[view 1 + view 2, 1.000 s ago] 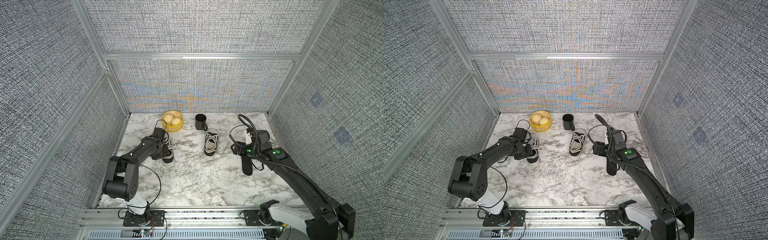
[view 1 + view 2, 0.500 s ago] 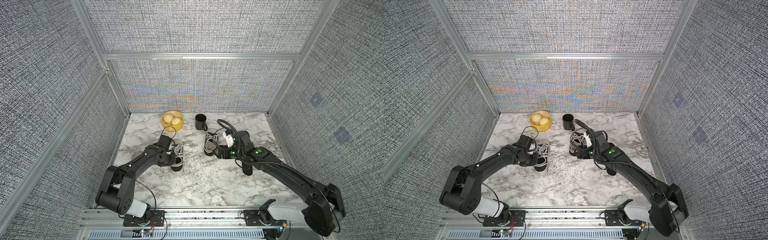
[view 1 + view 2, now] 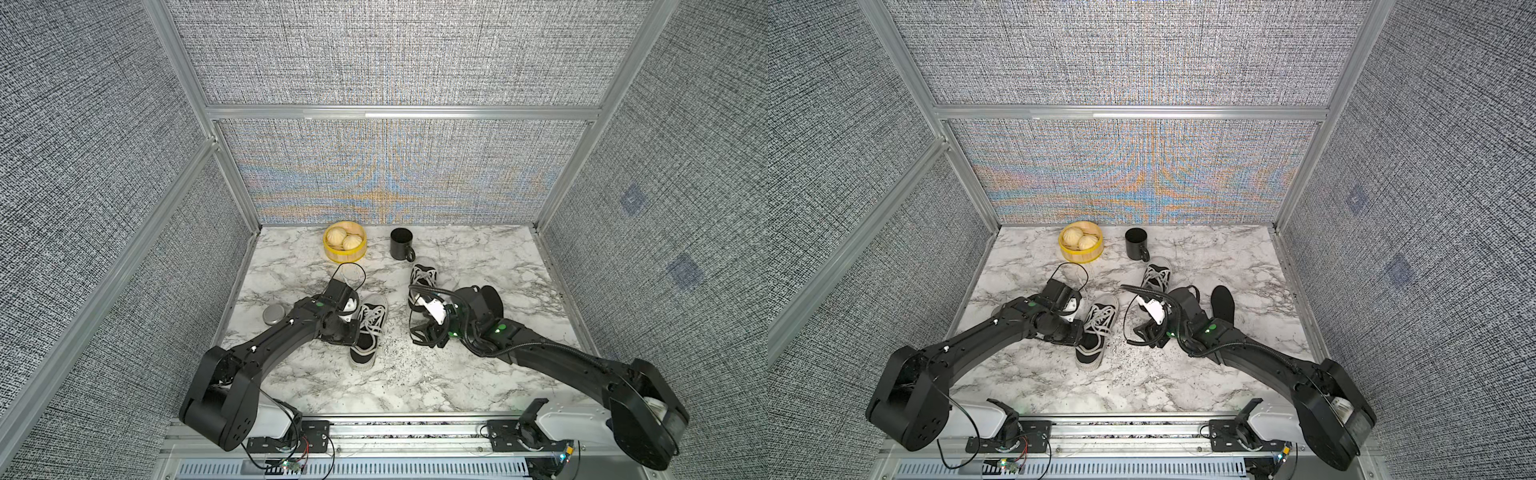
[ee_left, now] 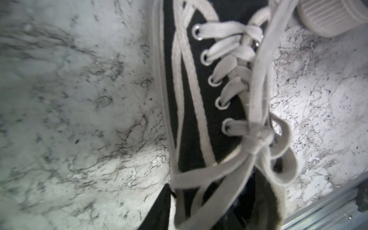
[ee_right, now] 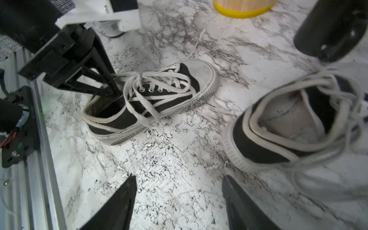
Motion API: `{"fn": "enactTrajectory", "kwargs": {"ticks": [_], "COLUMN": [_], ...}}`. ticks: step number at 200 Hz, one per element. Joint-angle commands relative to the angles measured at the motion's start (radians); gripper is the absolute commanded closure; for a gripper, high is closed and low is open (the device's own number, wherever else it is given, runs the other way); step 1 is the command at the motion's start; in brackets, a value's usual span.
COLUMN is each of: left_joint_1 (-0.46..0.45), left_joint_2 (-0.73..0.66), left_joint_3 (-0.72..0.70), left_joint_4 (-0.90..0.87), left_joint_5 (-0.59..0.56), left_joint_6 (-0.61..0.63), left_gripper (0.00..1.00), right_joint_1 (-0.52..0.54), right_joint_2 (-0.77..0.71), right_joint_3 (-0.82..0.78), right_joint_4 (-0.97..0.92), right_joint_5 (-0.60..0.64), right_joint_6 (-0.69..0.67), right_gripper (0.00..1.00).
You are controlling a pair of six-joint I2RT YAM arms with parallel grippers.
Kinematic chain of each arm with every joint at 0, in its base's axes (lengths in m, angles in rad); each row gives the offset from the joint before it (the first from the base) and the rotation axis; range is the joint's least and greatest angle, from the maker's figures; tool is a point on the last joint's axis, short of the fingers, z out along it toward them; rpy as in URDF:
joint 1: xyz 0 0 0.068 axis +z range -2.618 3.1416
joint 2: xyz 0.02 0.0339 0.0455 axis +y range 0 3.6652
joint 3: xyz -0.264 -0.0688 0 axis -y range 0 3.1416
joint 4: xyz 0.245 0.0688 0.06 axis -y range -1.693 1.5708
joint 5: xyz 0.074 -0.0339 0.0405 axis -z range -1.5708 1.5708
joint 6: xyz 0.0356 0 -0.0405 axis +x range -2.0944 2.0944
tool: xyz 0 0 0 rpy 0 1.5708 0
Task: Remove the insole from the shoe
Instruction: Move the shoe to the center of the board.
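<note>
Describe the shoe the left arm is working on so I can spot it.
On the marble table, look in front of the yellow bun basket. The black sneaker there has the left gripper in its opening; its twin by the black mug does not.

near strip of table (image 3: 415, 390) and far right corner passable. left shoe (image 3: 368, 332), right shoe (image 3: 422, 276) block centre; basket (image 3: 345, 257), mug (image 3: 401, 247) block far edge.

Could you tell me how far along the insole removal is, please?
Done: one black insole lies loose on the table, and the far shoe looks pale and bare inside. In hand: the left gripper has its tips in the heel opening of the near shoe; grip unclear. The right gripper is open, empty. Left: drawing that shoe's insole out.
</note>
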Motion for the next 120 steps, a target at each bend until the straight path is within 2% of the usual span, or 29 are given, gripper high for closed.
{"fn": "enactTrajectory", "kwargs": {"ticks": [1, 11, 29, 48, 69, 89, 120], "left_joint_1": [0.000, 0.000, 0.001, 0.001, 0.000, 0.002, 0.000], "left_joint_2": [-0.051, -0.085, -0.152, -0.223, -0.273, -0.295, -0.284], "left_joint_3": [-0.006, -0.016, -0.041, -0.074, -0.097, -0.122, -0.146], "left_joint_4": [-0.022, -0.032, -0.048, -0.053, -0.057, -0.025, 0.026], "left_joint_5": [-0.053, -0.063, -0.097, -0.120, -0.127, -0.073, -0.003], "left_joint_6": [-0.042, -0.059, -0.106, -0.176, -0.270, -0.344, -0.381], "left_gripper": [0.57, 0.55, 0.44, 0.40, 0.39, 0.39, 0.38], "right_joint_1": [0.019, 0.035, 0.059, 0.088, 0.110, 0.129, 0.148], "right_joint_2": [0.061, 0.105, 0.186, 0.263, 0.315, 0.364, 0.391], "right_joint_3": [0.017, 0.041, 0.096, 0.171, 0.211, 0.248, 0.244], "right_joint_4": [0.170, 0.171, 0.168, 0.159, 0.154, 0.098, 0.106], "right_joint_5": [-0.040, -0.045, -0.039, -0.009, 0.000, 0.033, 0.088], "right_joint_6": [-0.159, -0.191, -0.244, -0.296, -0.351, -0.417, -0.465], "right_gripper": [0.36, 0.39, 0.47, 0.55, 0.55, 0.55, 0.55]}}
